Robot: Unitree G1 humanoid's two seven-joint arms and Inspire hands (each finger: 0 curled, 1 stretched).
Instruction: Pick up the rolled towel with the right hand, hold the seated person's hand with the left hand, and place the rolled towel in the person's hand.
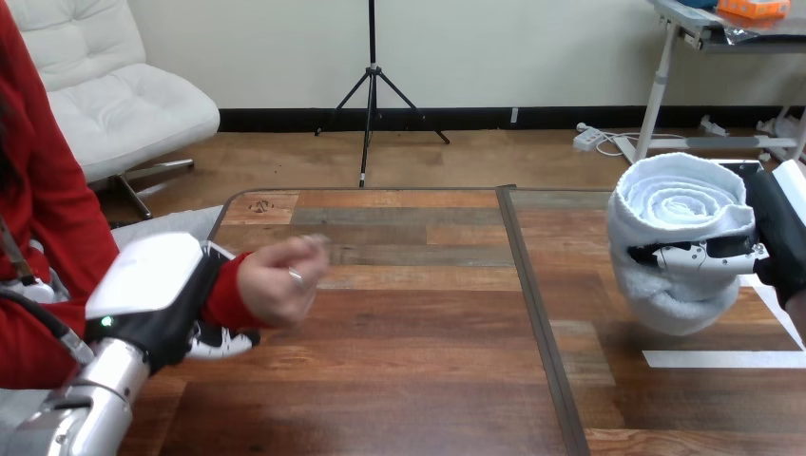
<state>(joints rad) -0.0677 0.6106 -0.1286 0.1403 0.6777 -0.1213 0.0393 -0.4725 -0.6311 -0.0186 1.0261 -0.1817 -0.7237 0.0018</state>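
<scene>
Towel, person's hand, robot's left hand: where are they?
Towel [680, 204]: head view, spiral end.
Person's hand [280, 283]: head view, knuckles.
Left hand [152, 277]: head view, white back shell.

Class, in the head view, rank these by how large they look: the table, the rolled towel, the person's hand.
1. table
2. rolled towel, held above the table and perhaps nearer the camera, so its lead is unsure
3. person's hand

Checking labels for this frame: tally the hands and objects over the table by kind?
Robot hands: 2 (left hand curled round the wrist, right hand gripping the rolled towel)
Human hands: 1 (the person's hand)
Towels: 1
Total: 4
</scene>
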